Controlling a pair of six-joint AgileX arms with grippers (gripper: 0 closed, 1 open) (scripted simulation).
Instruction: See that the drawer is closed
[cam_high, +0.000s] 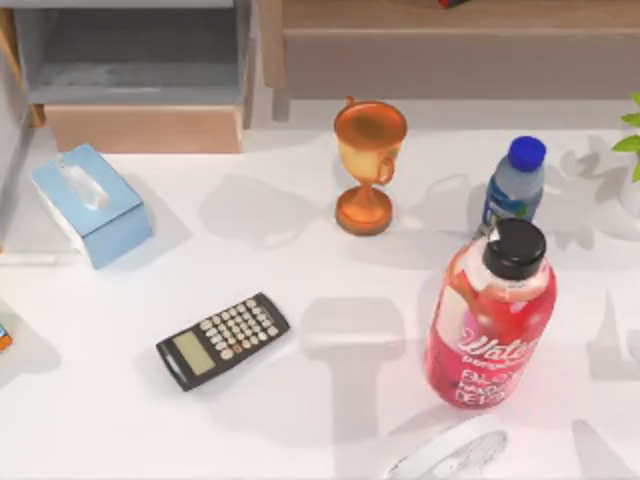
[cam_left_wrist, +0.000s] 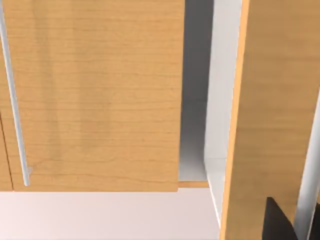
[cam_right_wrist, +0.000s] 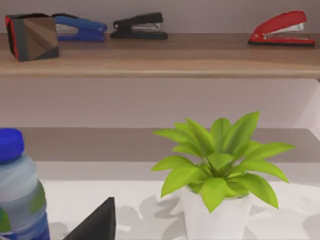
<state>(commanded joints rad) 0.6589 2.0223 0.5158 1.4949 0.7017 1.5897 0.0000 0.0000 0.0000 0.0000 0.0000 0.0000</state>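
Top view: looking down at an angle on white table (cam_high: 300, 400), open drawer (cam_high: 135, 60) at upper left. Left wrist view: very close to wooden drawer front (cam_left_wrist: 95, 95), facing it nearly head-on. Right wrist view: low and level, facing potted plant (cam_right_wrist: 220, 170) and shelf (cam_right_wrist: 160, 62) of staplers behind. Shared between top and right wrist views: blue-capped water bottle (cam_high: 516, 180) (cam_right_wrist: 17, 200) and plant leaves.
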